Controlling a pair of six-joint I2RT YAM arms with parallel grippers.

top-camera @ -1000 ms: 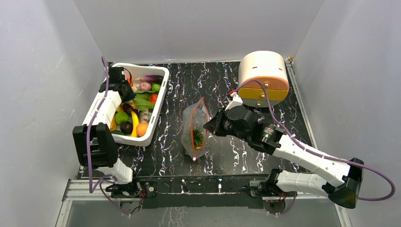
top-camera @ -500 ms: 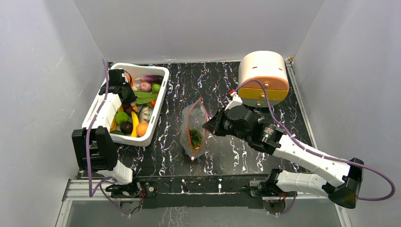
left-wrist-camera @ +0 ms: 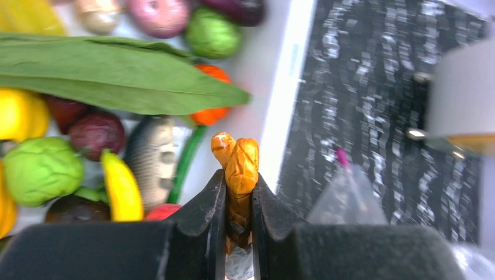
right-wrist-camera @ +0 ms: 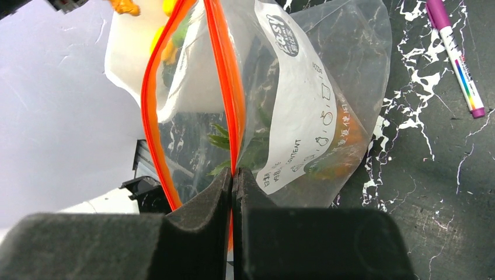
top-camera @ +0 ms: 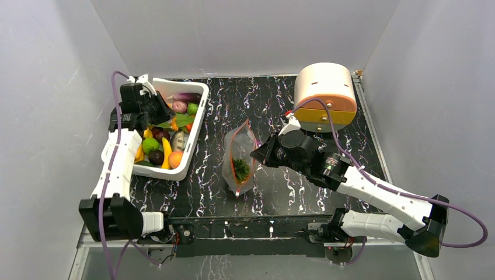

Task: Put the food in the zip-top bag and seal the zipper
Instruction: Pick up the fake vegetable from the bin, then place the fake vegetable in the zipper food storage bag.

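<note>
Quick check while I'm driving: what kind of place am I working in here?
Most likely a lab test cell for robot trials, not a real kitchen: plain white panels box in a black marbled tabletop, and the white tub holds plastic toy food.

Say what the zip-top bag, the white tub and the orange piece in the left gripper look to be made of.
The zip-top bag: thin clear plastic film, glossy; it creases and shows the contents through it. The white tub: likely rigid moulded plastic, smooth, with an even rim. The orange piece in the left gripper: probably plastic, shiny with lumpy highlights.
</note>
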